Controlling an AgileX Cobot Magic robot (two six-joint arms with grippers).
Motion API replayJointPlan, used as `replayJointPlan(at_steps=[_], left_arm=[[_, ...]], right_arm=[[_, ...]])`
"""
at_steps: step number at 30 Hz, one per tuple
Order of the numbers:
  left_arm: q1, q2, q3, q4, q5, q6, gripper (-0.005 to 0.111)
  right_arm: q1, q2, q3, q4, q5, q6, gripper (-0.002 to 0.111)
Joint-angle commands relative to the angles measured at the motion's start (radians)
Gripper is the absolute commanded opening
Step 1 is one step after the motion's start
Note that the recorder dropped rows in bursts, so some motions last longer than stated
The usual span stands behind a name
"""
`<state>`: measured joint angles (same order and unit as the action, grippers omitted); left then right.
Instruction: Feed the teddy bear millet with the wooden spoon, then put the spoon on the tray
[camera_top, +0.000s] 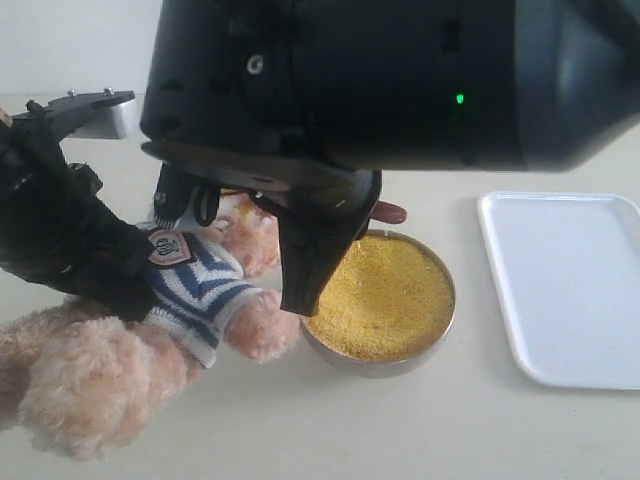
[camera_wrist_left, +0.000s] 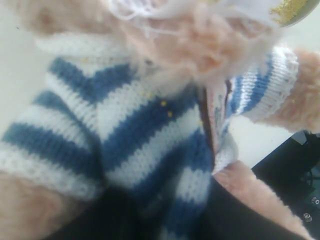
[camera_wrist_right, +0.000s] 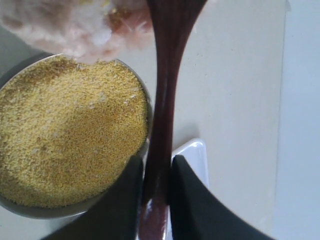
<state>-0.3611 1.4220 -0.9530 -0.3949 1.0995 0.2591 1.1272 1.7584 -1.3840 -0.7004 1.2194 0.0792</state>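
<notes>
Housing of a black robot arm fills the upper half of my exterior view and hides most of the head of the fluffy light-brown teddy bear (camera_top: 90, 380) in its navy-and-white striped shirt. The bear is held up above the pale surface (camera_top: 450, 430) just beside the round shallow metal bowl (camera_top: 380, 365). From the right wrist I see my right hand (camera_wrist_right: 156, 165) closed tight on the thin handle of the small dark reddish-brown wooden spoon (camera_wrist_right: 167, 75). The spoon's far end runs into the bear's fur and is cut off at the frame edge, so I cannot tell what it carries. Fine golden-yellow millet (camera_wrist_right: 65, 130) fills the bowl alongside. The left wrist picture is a blurred close-up of striped knit with a few yellow specks. There my left hand (camera_wrist_left: 170, 220) shows only as dark shapes pressed in on either side of the shirt, apparently clamped on the bear. The flat white rectangular tray (camera_top: 570, 290) sits right of the bowl, apart from it and partly cropped.
</notes>
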Motion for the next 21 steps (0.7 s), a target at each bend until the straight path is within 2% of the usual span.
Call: replayJointPlan(at_steps=[1,21], left_arm=[[0.001,-0.012,-0.011,-0.01,0.009,-0.011,0.004],[0.001,-0.012,-0.011,0.019,-0.033,-0.048,0.004]], right_arm=[[0.001,-0.002,0.0,-0.044,0.002,-0.003,-0.001],[0.001,-0.002,0.0,-0.082,0.002,-0.01,-0.001]])
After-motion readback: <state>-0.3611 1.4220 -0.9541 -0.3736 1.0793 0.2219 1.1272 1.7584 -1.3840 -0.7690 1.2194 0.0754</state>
